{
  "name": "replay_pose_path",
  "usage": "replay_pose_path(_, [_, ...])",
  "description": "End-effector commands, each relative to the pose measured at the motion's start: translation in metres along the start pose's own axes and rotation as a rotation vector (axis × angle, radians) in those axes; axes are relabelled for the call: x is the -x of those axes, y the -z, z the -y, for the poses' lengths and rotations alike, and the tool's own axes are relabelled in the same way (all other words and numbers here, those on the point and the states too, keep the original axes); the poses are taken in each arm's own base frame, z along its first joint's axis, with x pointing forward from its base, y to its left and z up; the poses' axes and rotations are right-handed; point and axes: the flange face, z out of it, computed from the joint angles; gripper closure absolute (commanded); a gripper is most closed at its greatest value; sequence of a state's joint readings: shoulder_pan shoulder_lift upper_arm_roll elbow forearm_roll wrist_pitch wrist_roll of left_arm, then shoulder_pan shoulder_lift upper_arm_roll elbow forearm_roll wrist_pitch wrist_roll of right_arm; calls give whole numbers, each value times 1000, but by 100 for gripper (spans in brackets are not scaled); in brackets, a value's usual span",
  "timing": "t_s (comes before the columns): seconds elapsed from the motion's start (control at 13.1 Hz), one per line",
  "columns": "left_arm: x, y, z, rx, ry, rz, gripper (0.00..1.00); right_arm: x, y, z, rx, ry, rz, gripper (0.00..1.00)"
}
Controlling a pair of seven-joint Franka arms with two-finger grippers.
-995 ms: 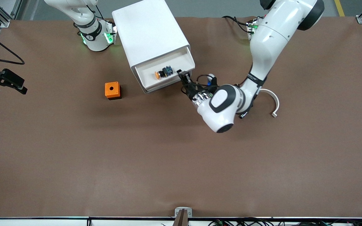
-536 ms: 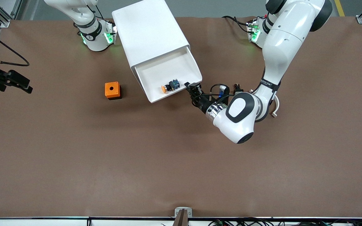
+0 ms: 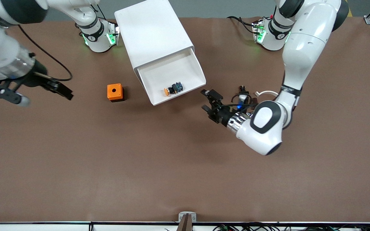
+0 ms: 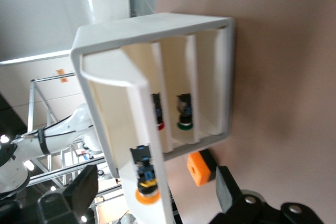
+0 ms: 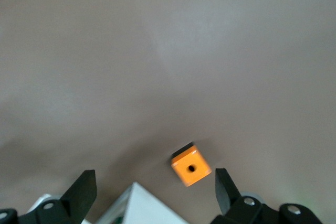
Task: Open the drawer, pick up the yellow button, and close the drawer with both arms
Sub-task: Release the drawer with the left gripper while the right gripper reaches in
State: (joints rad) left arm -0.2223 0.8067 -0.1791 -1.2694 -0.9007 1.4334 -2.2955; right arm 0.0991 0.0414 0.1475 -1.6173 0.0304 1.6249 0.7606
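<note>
The white cabinet [image 3: 154, 35] stands near the robots' bases. Its top drawer [image 3: 189, 69] is pulled out. The orange-capped button [image 3: 171, 89] lies in the drawer near its front wall. My left gripper [image 3: 208, 102] is open and empty, just off the drawer's front corner toward the left arm's end. In the left wrist view the drawer [image 4: 123, 124] and the button [image 4: 146, 190] sit between my open fingers [image 4: 79, 192]. My right gripper [image 3: 48, 96] is open and empty, up over the table toward the right arm's end. Its wrist view shows the cabinet's corner [image 5: 137, 205].
An orange cube with a hole [image 3: 114, 92] sits on the table beside the cabinet, toward the right arm's end; it also shows in the right wrist view [image 5: 191, 168]. Red-capped [image 4: 158, 116] and green-capped [image 4: 184, 114] buttons lie in lower drawers. A white curved clip [image 3: 265, 93] lies by the left arm.
The drawer came out farther with my left gripper on its front corner. The left gripper then let go and backed away. The right arm swung in toward the orange cube.
</note>
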Motion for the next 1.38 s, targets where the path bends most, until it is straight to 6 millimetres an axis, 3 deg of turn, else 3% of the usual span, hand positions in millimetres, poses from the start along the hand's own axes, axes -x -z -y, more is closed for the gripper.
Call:
replay_pose_path(0.0, [-17,47,27,141,-104,-100,1,37,-30,56,-7,-202,88,0])
replay_pose_path(0.23, [-29,80,71,319,-242,-299,1,90,-63,119,-9,-360,137,0])
replay_pose_path(0.61, [-70,114,118,289,-564,-664,1,161,-117,192,-85,-528,146,0])
replay_pose_path(0.92, [-82,136,145,284,-739,-847,1,212,-160,223,-43,-524,71,0])
replay_pose_path(1.07, [-88,155,173,272,-905,-901,0,220,-168,229,-43,-518,67,1])
replay_pose_path(1.3, [-91,173,197,294,-1042,-953,0,229,-177,232,-37,-500,63,9])
